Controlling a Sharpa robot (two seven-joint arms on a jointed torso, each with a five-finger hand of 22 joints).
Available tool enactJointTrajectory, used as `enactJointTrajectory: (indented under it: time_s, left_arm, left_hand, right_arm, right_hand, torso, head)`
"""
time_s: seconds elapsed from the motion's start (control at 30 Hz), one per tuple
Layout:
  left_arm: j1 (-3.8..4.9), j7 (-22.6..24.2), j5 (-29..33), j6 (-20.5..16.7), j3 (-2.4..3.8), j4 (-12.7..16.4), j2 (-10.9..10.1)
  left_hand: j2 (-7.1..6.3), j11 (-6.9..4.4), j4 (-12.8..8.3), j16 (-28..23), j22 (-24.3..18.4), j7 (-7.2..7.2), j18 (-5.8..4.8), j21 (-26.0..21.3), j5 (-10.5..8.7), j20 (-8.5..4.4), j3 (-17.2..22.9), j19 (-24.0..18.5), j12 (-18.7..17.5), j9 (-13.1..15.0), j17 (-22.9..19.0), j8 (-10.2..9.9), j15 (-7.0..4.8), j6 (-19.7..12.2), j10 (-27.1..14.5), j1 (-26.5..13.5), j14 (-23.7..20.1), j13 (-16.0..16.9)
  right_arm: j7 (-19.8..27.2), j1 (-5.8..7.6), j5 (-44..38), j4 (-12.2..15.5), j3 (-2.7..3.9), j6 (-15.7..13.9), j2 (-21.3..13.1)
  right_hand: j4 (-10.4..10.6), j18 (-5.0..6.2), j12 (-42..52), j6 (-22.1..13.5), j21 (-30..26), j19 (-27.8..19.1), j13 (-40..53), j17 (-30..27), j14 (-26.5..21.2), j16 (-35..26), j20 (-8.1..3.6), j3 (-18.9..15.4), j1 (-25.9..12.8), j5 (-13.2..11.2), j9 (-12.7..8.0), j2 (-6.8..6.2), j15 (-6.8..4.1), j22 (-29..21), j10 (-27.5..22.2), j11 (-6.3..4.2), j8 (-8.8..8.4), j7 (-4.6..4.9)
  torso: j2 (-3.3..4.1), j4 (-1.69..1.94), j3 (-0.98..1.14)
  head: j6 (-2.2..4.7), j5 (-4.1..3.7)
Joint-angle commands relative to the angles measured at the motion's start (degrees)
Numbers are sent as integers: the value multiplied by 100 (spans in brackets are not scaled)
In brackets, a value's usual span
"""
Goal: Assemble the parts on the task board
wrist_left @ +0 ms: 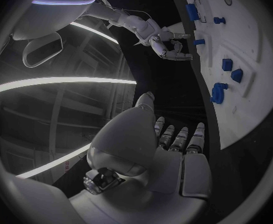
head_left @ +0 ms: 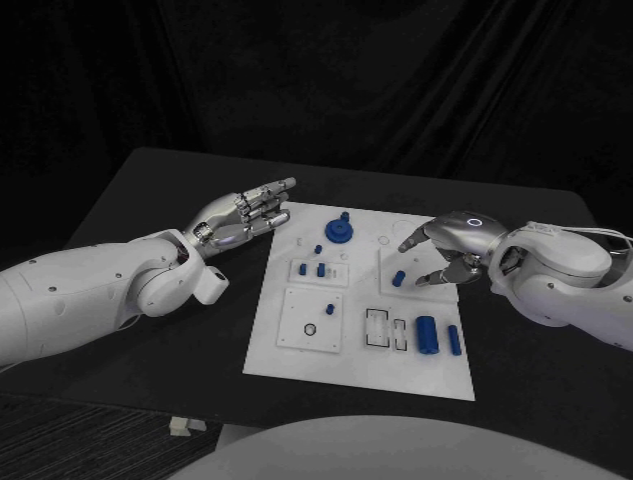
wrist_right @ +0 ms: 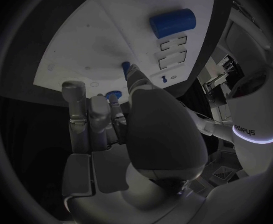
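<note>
The white task board [head_left: 374, 345] lies in the middle of the black table. A round blue part with a peg [head_left: 341, 231] stands near its far edge, and two small blue parts [head_left: 312, 268] sit just in front of it. Two blue cylinders [head_left: 426, 335] lie near the board's right edge; one cylinder [wrist_right: 172, 22] is also in the right wrist view. My right hand [head_left: 446, 250] hovers over the board's right half, fingers spread around a small blue part [head_left: 401, 275] without gripping it. My left hand [head_left: 244, 218] hangs by the board's far left corner, fingers stretched out, holding nothing.
Rectangular slots [head_left: 388, 328] and an oval slot [head_left: 309, 328] are cut into the board's near half. Bare black table [head_left: 186, 340] surrounds the board. A dark curtain closes off the back.
</note>
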Motion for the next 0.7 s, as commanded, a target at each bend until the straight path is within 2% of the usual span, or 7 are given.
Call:
enactJointTrajectory:
  time_s: [0.03,0.13,0.2,0.4,0.63,0.7]
  left_arm:
    - [-12,70,38,35,5,1,18]
    - [-16,69,38,45,5,-6,29]
    - [-19,70,38,49,5,-8,34]
    - [-26,69,38,53,5,-14,32]
    - [-31,62,38,63,5,-19,29]
    - [-32,62,38,66,5,-23,32]
  left_hand:
    - [28,52,-39,-2,-2,45,-99,11,26,0,11,54,3,6,-1,21,41,12,3,53,17,7]
    - [32,53,-44,-2,-3,46,-102,11,35,0,15,56,3,5,-1,20,43,8,2,57,17,7]
    - [38,52,-52,-2,-5,47,-107,11,46,0,22,57,2,5,-1,19,44,9,2,64,17,7]
    - [40,52,-55,-2,-6,48,-108,11,49,0,24,57,1,5,-1,19,45,8,2,66,16,7]
    - [58,59,-86,-1,-6,49,-125,13,81,0,45,64,2,4,-1,17,51,3,2,90,18,7]
    - [58,59,-86,-1,-6,49,-125,13,81,0,45,64,2,4,-1,17,51,3,2,90,18,7]
  right_arm:
    - [18,-48,-16,-60,2,-141,38]
    - [77,-94,7,-128,2,-167,95]
    - [113,-127,16,-167,2,-181,136]
    - [216,-208,27,-268,2,-250,268]
    - [315,-263,98,-352,2,-304,388]
    - [336,-276,113,-373,2,-298,425]
  right_hand:
    - [-13,-70,61,114,45,45,-9,3,55,19,-4,73,14,-26,2,103,-5,533,163,-11,41,52]
    - [-47,-84,122,172,103,82,-7,27,85,49,11,119,57,2,-8,190,26,545,412,-31,36,40]
    - [-87,-103,138,241,235,138,-10,84,129,108,25,139,85,43,-9,244,42,574,594,-55,43,102]
    - [-211,-121,92,344,374,209,-21,135,190,170,41,170,130,164,-16,359,62,601,923,-91,34,179]
    - [-364,-130,-6,182,445,242,-29,149,218,195,49,184,150,262,-45,438,71,614,1215,-97,-41,160]
    - [-421,-135,-35,218,488,257,-28,177,234,222,51,211,180,344,-31,478,72,623,1310,-97,-12,206]
  torso:
    - [2,18,7]
    - [3,16,7]
    - [3,10,9]
    - [-6,17,5]
    - [-7,23,2]
    - [-3,20,1]
  head:
    - [-1,-20]
    - [-1,-14]
    - [-1,-5]
    - [-1,6]
    - [-1,9]
    - [-1,17]
